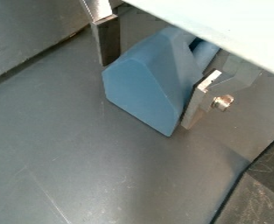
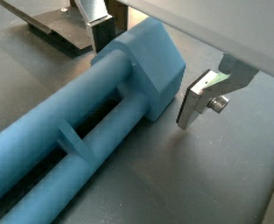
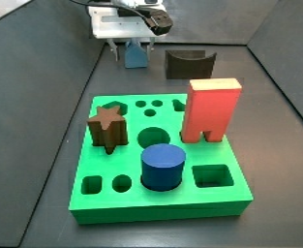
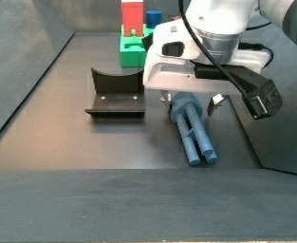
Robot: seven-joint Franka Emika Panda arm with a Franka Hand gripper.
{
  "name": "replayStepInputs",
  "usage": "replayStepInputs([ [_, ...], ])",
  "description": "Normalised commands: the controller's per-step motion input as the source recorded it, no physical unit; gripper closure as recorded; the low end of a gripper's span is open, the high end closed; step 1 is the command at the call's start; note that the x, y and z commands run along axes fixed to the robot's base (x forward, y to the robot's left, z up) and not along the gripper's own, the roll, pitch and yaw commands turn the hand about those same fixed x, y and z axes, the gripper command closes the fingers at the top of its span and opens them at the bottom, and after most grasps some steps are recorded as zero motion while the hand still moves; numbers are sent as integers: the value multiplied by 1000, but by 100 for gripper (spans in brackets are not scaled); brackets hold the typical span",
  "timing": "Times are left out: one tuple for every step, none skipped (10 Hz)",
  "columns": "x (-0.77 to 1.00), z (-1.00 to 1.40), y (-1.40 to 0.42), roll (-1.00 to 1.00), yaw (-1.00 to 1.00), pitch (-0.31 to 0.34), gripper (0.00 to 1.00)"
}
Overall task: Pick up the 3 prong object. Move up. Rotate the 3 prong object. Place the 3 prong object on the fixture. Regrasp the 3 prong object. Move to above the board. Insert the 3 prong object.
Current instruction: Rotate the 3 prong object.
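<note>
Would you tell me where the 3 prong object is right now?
In a side view, the 3 prong object lies on the floor beneath the gripper, beside the fixture.

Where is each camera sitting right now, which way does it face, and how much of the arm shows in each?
Wrist views: ride on the wrist, looking down past the silver gripper at the slim grey-blue 3 prong object between its fingers; one catches the dark fixture.
Side view: beyond the green board, facing the gripper behind it.
Side view: opposite end, gripper near, board far.
Both side views share the fixture.
</note>
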Motion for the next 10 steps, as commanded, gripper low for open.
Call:
replayStepInputs([
  [44, -324, 1, 211, -6, -11, 0],
  [48, -276, 1, 216, -1, -7, 0],
  [48, -251, -2, 218, 2, -8, 0],
  [46, -195, -7, 225, 5, -12, 0],
  [46, -177, -7, 227, 5, -8, 0],
  [43, -175, -8, 225, 6, -6, 0],
  [42, -175, -8, 224, 8, -6, 0],
  [41, -175, -7, 223, 9, -6, 0],
  [41, -175, -7, 223, 9, -6, 0],
  [41, -175, -7, 223, 10, -6, 0],
])
